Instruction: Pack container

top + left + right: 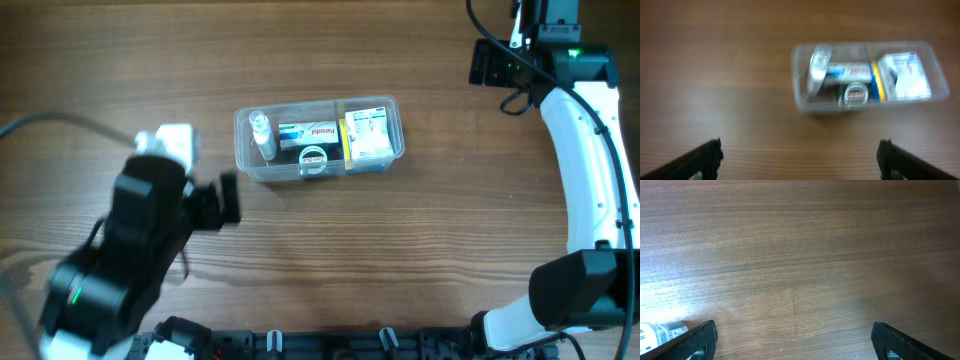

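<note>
The clear plastic container (243, 160) stands at the table's middle. It holds a small clear bottle (261, 132) at its left end, a blue-and-white box (308, 131), a round black-and-white item (314, 159) and a yellow-and-white box (367, 134) at its right end. My left gripper (228, 200) is open and empty, a short way to the container's lower left. The left wrist view shows the container (801, 97) ahead of the open fingers (800, 160), blurred. My right gripper (488, 62) is open and empty at the far right, apart from the container.
The right wrist view shows bare wood between the open fingers (792, 340), with a corner of the container (660, 330) at the lower left edge. A black rail (330, 345) runs along the table's front edge.
</note>
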{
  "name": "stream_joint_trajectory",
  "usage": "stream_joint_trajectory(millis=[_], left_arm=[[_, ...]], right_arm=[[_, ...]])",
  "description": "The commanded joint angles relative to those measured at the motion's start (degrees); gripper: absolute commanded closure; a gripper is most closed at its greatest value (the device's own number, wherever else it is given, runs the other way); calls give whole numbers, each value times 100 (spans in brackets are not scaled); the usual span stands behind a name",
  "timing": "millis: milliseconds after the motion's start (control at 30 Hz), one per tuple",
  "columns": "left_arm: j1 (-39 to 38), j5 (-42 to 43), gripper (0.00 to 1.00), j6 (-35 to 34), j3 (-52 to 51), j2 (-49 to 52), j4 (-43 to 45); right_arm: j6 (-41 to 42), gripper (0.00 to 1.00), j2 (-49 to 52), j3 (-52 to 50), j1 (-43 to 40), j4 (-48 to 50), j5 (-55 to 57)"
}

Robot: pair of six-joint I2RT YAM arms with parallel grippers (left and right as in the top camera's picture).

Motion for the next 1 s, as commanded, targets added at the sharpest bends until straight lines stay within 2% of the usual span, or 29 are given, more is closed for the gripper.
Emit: stream_joint_trajectory(millis=[0,233,600,833,967], left_arm=[[11,-83,0,9,15,-662,-804],[11,-83,0,9,15,-1296,-1672],[11,-79,0,-42,15,-1309,-1864],[76,-81,0,-160,-103,-1327,-979],[363,-85,0,-138,-540,-1526,-317]], right_arm=[[94,0,52,-26,13,11,-74],[96,0,52,-26,13,11,-74],[96,0,52,-26,13,13,-74],[94,0,52,-26,13,13,-74],[94,0,52,-26,13,11,-74]])
